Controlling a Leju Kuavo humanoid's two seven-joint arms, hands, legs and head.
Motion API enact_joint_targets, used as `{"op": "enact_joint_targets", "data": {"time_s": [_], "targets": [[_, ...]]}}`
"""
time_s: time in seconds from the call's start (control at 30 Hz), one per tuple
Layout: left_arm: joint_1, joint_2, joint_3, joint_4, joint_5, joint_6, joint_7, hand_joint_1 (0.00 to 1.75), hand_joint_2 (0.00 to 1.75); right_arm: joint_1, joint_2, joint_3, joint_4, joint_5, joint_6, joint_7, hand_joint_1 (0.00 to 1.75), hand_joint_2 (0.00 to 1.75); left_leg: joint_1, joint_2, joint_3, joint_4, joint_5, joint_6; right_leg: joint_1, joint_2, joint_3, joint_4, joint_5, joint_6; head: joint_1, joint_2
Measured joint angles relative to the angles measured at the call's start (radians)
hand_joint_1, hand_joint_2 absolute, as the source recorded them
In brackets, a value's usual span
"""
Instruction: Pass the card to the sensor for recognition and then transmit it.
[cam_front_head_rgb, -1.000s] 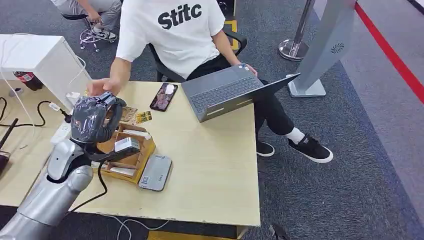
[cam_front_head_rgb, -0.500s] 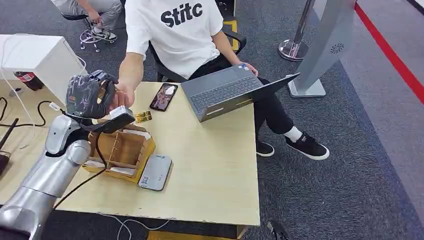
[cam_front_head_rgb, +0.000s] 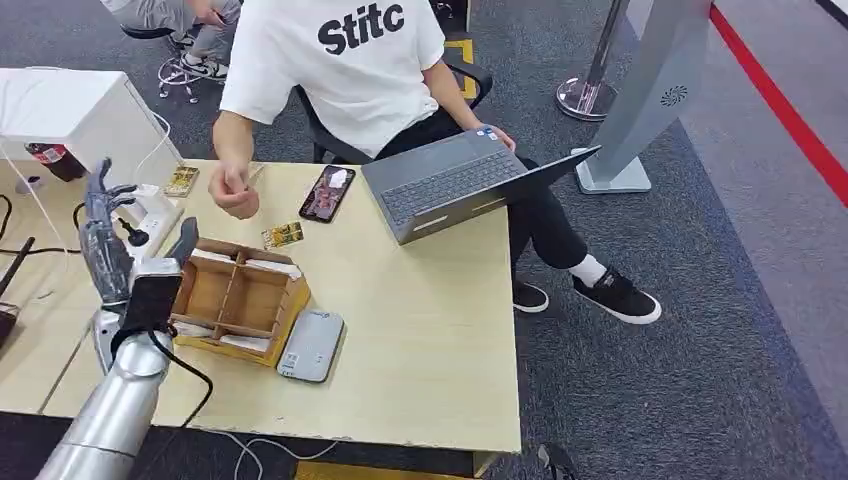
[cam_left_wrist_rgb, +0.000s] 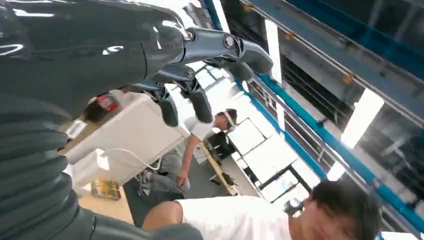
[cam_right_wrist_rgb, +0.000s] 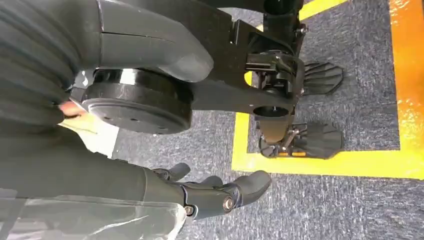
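Observation:
My left hand (cam_front_head_rgb: 104, 236) is raised at the table's left side, beside the wooden box (cam_front_head_rgb: 240, 298), its fingers spread upward and holding nothing. The left wrist view shows the same hand (cam_left_wrist_rgb: 115, 55) with bare fingers (cam_left_wrist_rgb: 199, 104) apart. A person's hand (cam_front_head_rgb: 235, 190) hovers closed over the table's far edge, with what looks like a thin card in it. One card (cam_front_head_rgb: 284, 234) lies on the table by the box, another card (cam_front_head_rgb: 182, 181) at the far left. The grey sensor (cam_front_head_rgb: 311, 345) lies flat beside the box. My right hand (cam_right_wrist_rgb: 205, 194) hangs over the floor, fingers loose and empty.
A phone (cam_front_head_rgb: 328, 192) and an open laptop (cam_front_head_rgb: 450, 180) sit at the table's far side in front of the seated person. A white power strip (cam_front_head_rgb: 150, 208) with cables lies to the left. A white cabinet (cam_front_head_rgb: 70, 110) stands at the far left.
My left hand held a card out to the person's hand; it has since let go, swung back left and spread its fingers. The person's hand has drawn back toward the far edge.

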Motion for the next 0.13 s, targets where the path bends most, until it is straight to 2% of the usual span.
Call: {"op": "enact_joint_targets", "data": {"time_s": [0.07, 0.13], "targets": [[0.055, -0.045, 0.067, -0.06, 0.118, -0.009, -0.03, 0.0, 1.75, 0.006, 0.0, 0.0, 0.0, -0.004, -0.008, -0.007, 0.0, 1.75, 0.0, 0.0, 0.0, 0.0, 0.0, 0.001, 0.0, 0.0, 0.0, 0.0, 0.0, 0.0, -0.001, 0.0], [0.109, -0.091, 0.148, -0.107, 0.265, -0.058, -0.032, 0.0, 1.75, 0.012, 0.0, 0.0, 0.0, -0.011, -0.018, -0.012, 0.0, 1.75, 0.0, 0.0, 0.0, 0.0, -0.001, 0.001, 0.0, 0.0, 0.001, 0.0, 0.0, 0.0, 0.0, 0.0]]}}
